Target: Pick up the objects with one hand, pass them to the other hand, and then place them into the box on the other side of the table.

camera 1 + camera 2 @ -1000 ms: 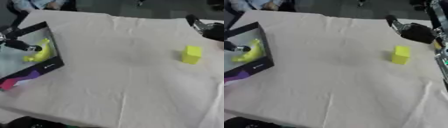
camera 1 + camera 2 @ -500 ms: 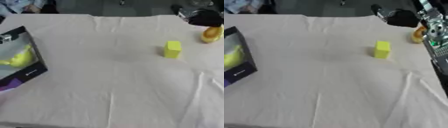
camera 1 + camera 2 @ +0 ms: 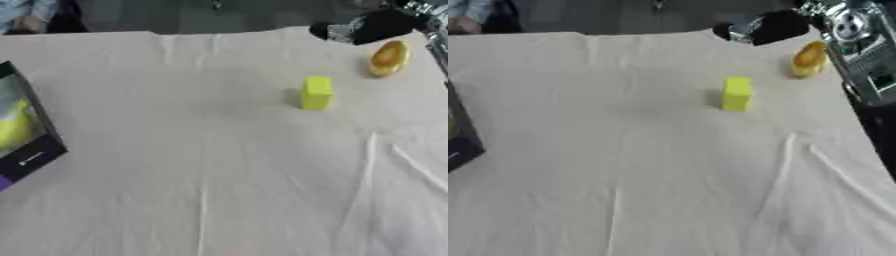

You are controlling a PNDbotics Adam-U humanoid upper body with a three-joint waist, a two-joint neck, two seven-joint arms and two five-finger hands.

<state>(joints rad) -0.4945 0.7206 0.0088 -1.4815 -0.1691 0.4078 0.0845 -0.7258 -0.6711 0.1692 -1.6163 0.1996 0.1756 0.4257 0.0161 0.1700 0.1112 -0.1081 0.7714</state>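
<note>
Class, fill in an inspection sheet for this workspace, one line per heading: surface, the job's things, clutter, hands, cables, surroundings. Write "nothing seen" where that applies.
Surface: table under a pale, creased cloth.
Job's things: yellow block upright on the cloth, right of centre; orange-yellow oval object lying near the far right edge, apart from the block; dark-walled box at the left edge, something yellow inside it.
Clutter: nothing seen.
Hands: right hand dark, above the far right edge just behind the oval object; fingers cannot be made out. Left hand not in view.
Cables: nothing seen.
Surroundings: dark floor beyond the far edge; a person's sleeve at the far left corner, touching nothing.
</note>
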